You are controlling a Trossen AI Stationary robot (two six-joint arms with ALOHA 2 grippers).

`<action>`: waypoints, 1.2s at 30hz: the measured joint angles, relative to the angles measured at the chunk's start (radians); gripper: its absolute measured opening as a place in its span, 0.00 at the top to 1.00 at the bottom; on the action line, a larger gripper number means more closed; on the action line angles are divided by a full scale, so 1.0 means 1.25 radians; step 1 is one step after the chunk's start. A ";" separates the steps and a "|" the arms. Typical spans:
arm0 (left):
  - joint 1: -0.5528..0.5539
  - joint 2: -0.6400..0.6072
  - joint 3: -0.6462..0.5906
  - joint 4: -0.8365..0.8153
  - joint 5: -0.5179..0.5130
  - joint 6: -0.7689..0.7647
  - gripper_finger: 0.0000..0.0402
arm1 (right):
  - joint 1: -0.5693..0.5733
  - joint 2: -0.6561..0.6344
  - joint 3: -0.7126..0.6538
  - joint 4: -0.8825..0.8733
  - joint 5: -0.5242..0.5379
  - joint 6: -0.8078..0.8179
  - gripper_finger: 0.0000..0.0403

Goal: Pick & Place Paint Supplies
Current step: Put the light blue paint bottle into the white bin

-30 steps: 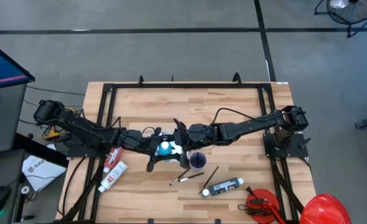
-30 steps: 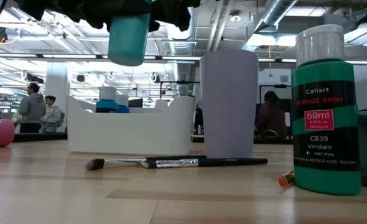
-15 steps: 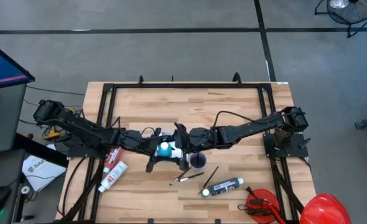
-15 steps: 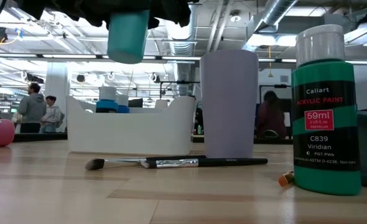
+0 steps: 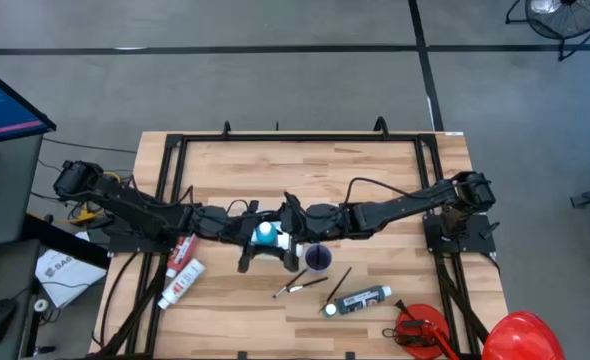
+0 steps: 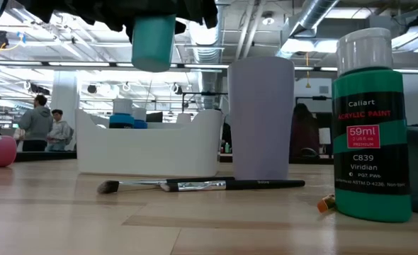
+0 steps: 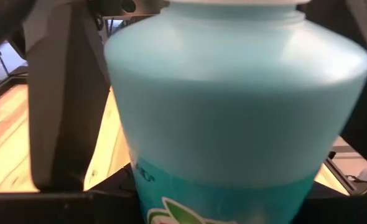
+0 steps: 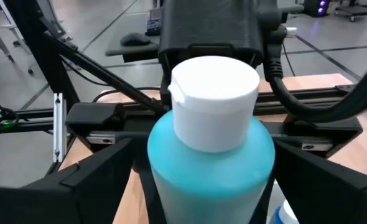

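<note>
A light blue bottle (image 5: 266, 235) with a white cap (image 8: 213, 99) hangs upright in the air over the table's middle; in the low view only its bottom (image 6: 153, 44) shows. My left gripper (image 5: 256, 237) reaches in from the table's left and is shut on it. My right gripper (image 8: 211, 190) comes from the right and is open, one finger on either side of the bottle's body. I cannot tell whether they touch it. Three brushes (image 5: 300, 285) and a dark bottle (image 5: 357, 300) lie nearer the front edge. Red and white tubes (image 5: 181, 270) lie at the left. My left gripper pinches the bottle's body (image 7: 130, 130) between its two fingers (image 7: 59, 93), coming about level from the table's left. The bottle stands upright in the hold with its cap up, lifted clear of the table.
A white bin (image 6: 149, 142) and a purple cup (image 5: 318, 257) stand right below the grippers. A green paint bottle (image 6: 370, 127) stands close to the low camera, with a brush (image 6: 195, 185) lying beyond it. A red tool (image 5: 420, 330) and a red dome (image 5: 520, 335) sit at the near right corner.
The hanging bottle has shifted a little sideways and now hangs straighter under the grippers. My right wrist has turned slightly beside it.
</note>
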 joint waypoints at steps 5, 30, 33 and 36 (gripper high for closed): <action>-0.001 0.001 0.000 0.000 0.001 0.000 0.57 | -0.002 0.000 0.001 -0.008 0.000 0.007 0.13; 0.000 0.002 0.003 -0.040 -0.013 -0.019 0.53 | 0.000 0.003 0.002 -0.037 0.057 -0.008 0.54; -0.001 -0.001 0.007 -0.067 -0.035 -0.034 0.47 | 0.000 0.004 -0.001 -0.052 0.060 -0.008 0.59; -0.001 -0.008 0.007 -0.093 -0.035 -0.044 0.40 | 0.000 0.007 -0.001 -0.064 0.061 -0.006 0.59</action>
